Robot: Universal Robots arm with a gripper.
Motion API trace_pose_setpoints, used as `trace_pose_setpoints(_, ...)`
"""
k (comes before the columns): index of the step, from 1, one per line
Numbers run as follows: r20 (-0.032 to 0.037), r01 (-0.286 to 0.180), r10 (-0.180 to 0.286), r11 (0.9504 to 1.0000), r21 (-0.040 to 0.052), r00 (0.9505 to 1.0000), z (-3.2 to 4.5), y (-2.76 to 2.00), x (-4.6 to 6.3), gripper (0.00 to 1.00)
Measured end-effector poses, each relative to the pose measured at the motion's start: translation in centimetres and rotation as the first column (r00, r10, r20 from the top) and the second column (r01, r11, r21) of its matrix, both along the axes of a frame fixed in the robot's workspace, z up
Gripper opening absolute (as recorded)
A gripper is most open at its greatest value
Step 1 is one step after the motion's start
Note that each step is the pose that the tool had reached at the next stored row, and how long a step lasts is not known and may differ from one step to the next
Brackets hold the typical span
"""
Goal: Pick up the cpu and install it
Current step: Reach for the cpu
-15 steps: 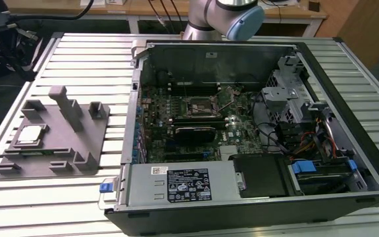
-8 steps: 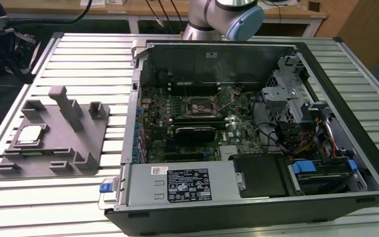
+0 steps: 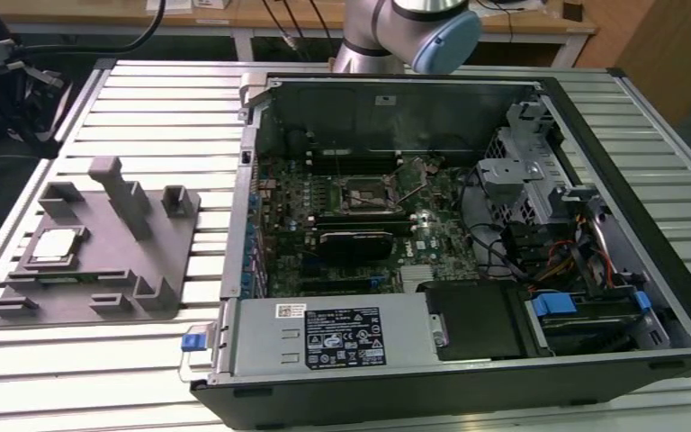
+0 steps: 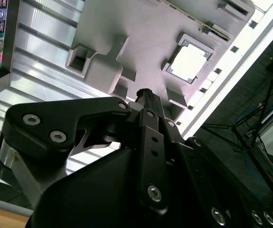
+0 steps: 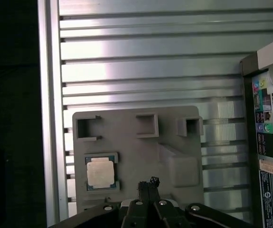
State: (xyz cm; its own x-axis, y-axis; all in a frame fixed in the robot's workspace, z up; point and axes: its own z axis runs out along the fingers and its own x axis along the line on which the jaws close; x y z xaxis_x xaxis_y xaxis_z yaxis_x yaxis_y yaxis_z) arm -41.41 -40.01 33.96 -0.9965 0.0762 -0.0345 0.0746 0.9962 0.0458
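1. At the exterior view's left, on the slatted metal table (image 3: 141, 108), lies a grey holder block (image 3: 159, 256) with upright posts and small pockets.
2. The cpu (image 3: 55, 247) sits flat in a square recess at the far left side of that block, silvery top up with a thin dark blue-green rim around it. It shows in both wrist views, (image 5: 100, 172) and (image 4: 187, 63), seated in its pocket and touched by nothing.
3. The gripper (image 5: 148, 182) looks down on the grey block in the first wrist view. Its tip is near the cpu but apart from it. The fingers are drawn together with nothing between them, and the second wrist view shows the same narrow tip (image 4: 145, 92) over the block.
4. At the top centre of the exterior view stands the robot arm (image 3: 406, 27), behind the computer case.
5. Right of the block, the open computer case (image 3: 669, 297) lies on its side. The motherboard (image 3: 280, 216) is exposed, with the dark cpu socket (image 3: 363, 192) near its middle.
6. Along the lower edge of the case sits the power supply (image 3: 321, 333). Drive cages and cables fill the case's right side.
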Motion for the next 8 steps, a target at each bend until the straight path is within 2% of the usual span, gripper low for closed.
trace_pose_setpoints(8,-0.0002,0.0,0.0,1.0,-0.0001,1.0,-0.69,-0.23,-0.52,0.11)
